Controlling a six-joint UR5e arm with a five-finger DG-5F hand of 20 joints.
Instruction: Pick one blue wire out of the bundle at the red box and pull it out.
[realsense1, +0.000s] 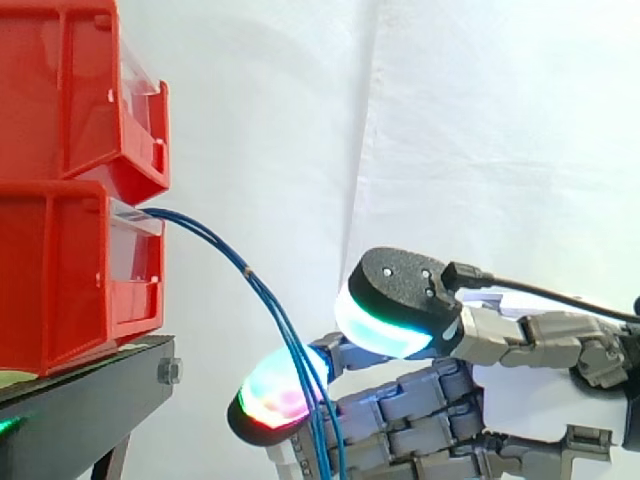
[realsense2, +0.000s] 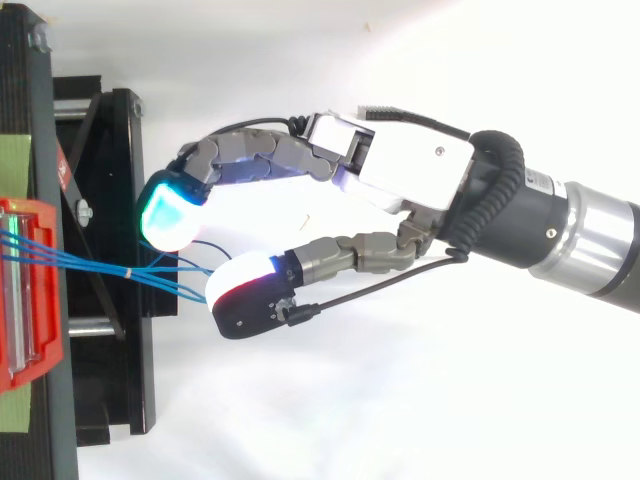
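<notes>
— Where does the bundle sit?

— The blue wires (realsense1: 225, 250) leave the front lip of the lower red bin (realsense1: 60, 280), under the upper red bin (realsense1: 60, 90). They arc down and to the right, clear of the front edge of the black stand (realsense1: 80, 400).

— And the robot hand?

— The robot hand (realsense2: 400, 170) reaches in from the right, level with the low end of that arc. From above, a cyan-glowing fingertip (realsense2: 170, 212) and the thumb pad (realsense2: 245, 290) stand apart. The wires run into the gap between them and pass out of sight at the thumb pad's edge. The robot hand is not clamped on any wire.

— Any contact?

— From the side, the wires cross in front of a many-coloured fingertip (realsense1: 272, 395). Whether they touch it I cannot tell.

— Room to move?

— Between the bin's lip and the fingertips is open space before the white curtain (realsense1: 480, 120), spanned by the wires alone. The stand's corner lies below and left of the robot hand, well apart from it.
</notes>
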